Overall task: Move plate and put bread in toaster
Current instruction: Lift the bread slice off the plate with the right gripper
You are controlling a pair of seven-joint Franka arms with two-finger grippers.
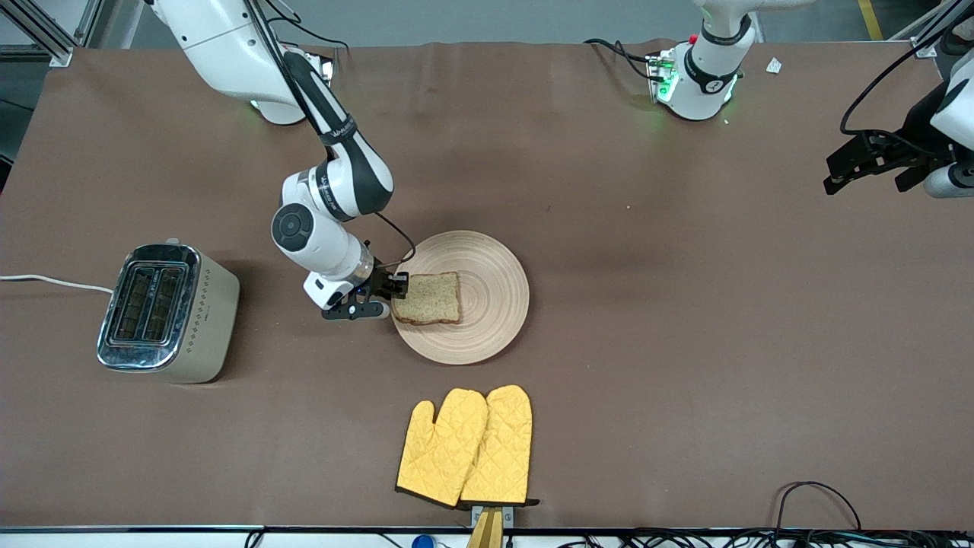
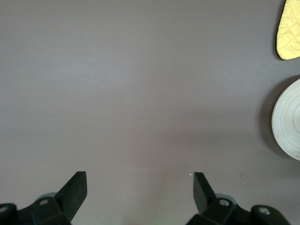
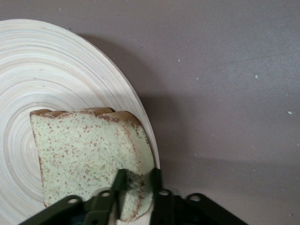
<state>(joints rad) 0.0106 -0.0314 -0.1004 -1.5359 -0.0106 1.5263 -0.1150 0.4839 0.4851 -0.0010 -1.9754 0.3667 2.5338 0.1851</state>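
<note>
Nearest the front cam you've got a pair of yellow oven mitts (image 1: pixel 466 447) lying flat on the brown counter (image 1: pixel 685 342), overlapping side by side, close to the counter's front edge.

Next up, farther from the cam than the mitts: the plate (image 1: pixel 487 285), roughly mid-counter, flat on the surface. The bread (image 1: pixel 430 298) lies on the plate, on the part toward the right arm's end, w/ one edge at the rim.

Right claw (image 1: pixel 401 288) is down at that rim edge of the bread. In the right wrist view its fingers (image 3: pixel 123 180) sit on either side of the slice's crust edge, one on top, the other at the plate's rim (image 3: pixel 140 108). Looks like they're pinching the bread, though you can't fully confirm contact on the lower finger from here. The slice lies flat on the plate.

The toaster (image 1: pixel 169 312) stands toward the right arm's end of the counter, well apart from the plate, about level w/ it. Chrome top up, both slots showing, white cord (image 1: pixel 53 282) trailing off toward the counter's edge.

Left claw (image 1: pixel 875 161) hangs over the left arm's end of the counter, waiting. Fingers spread wide apart w/ nothing between them; left wrist view shows bare counter under it, plus a sliver of plate (image 2: pixel 288 123) and a mitt tip (image 2: pixel 289 29) off to one side.
</note>
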